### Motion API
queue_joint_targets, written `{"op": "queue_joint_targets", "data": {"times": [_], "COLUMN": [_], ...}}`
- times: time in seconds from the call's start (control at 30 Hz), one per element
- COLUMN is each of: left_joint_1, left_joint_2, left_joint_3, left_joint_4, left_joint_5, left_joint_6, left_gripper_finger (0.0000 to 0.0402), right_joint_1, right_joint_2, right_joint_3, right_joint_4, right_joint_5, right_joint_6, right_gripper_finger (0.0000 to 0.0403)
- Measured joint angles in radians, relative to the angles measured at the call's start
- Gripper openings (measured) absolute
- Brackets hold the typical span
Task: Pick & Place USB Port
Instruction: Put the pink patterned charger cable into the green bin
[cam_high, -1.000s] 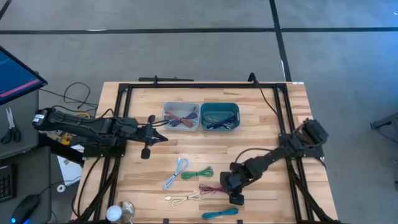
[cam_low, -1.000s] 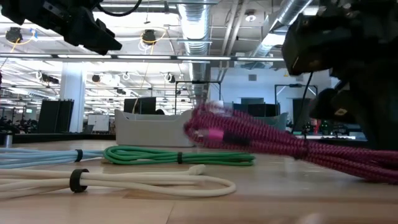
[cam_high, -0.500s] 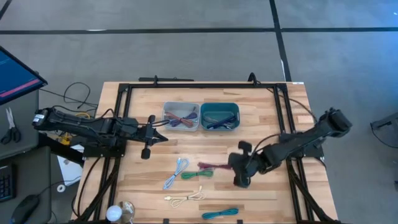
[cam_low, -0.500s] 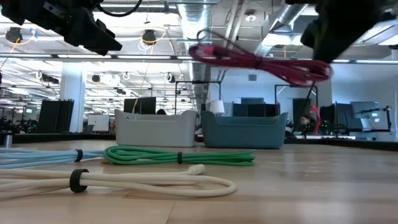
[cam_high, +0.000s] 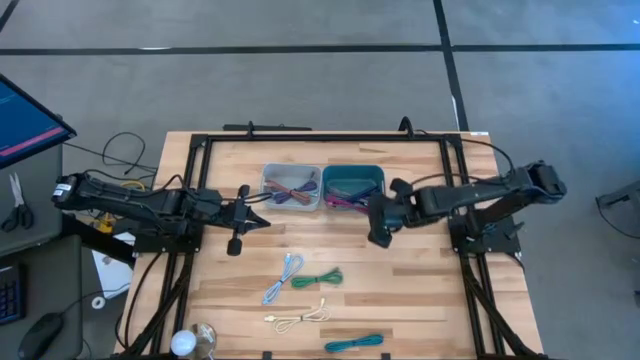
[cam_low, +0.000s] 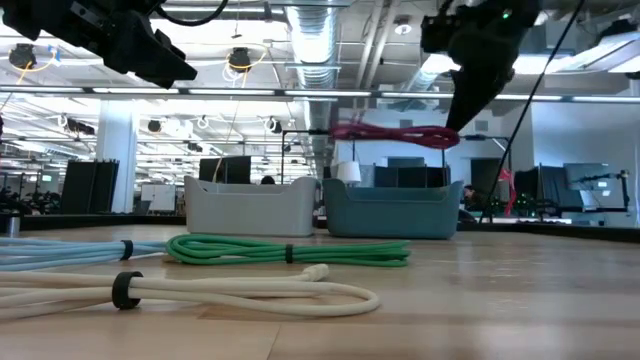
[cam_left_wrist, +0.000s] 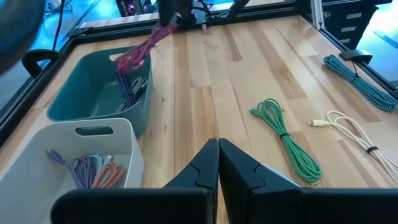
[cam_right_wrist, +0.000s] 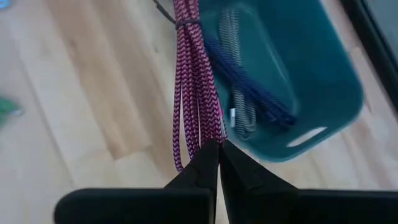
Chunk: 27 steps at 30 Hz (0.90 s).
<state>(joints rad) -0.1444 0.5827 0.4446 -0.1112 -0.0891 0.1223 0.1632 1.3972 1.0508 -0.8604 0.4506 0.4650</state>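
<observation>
A bundled magenta cable hangs in the air at the teal bin, with my right gripper shut on it just off the bin's near right corner. In the low view the cable floats above the teal bin's rim. The teal bin holds dark blue and grey cables. My left gripper waits shut, high above the table's left part, beside the white bin. My right gripper pinches one end of the magenta bundle between its two fingers. The fingers slant down toward the table's far left. The bundle reaches away from the fingers toward the teal bin, nearly level in the low view and clear of table and bin.
The white bin holds purple and orange cables. Light blue, green, cream and teal cables lie on the table's near half. A black frame edges the table.
My right gripper has risen and swung from the near middle of the table toward the far edge, turning as it went, up to the teal bin. The magenta cable has come with it, lifted clear of the table, and now stretches out over the bin.
</observation>
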Motion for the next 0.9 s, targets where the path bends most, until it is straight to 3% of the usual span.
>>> {"op": "queue_joint_targets", "data": {"times": [0.47, 0.63, 0.9], "left_joint_1": [0.000, 0.000, 0.000], "left_joint_2": [0.000, 0.000, 0.000], "left_joint_3": [0.000, 0.000, 0.000], "left_joint_4": [0.000, 0.000, 0.000], "left_joint_5": [0.000, 0.000, 0.000], "left_joint_6": [0.000, 0.000, 0.000], "left_gripper_finger": [0.0011, 0.0011, 0.0011], "right_joint_1": [-0.250, -0.299, -0.330], "right_joint_2": [-0.001, 0.004, 0.126], "right_joint_3": [0.000, 0.000, 0.001], "right_joint_4": [0.050, 0.061, 0.080], "right_joint_5": [-0.003, -0.008, -0.054], "right_joint_6": [-0.201, -0.232, -0.264], "right_gripper_finger": [0.0000, 0.0000, 0.0000]}}
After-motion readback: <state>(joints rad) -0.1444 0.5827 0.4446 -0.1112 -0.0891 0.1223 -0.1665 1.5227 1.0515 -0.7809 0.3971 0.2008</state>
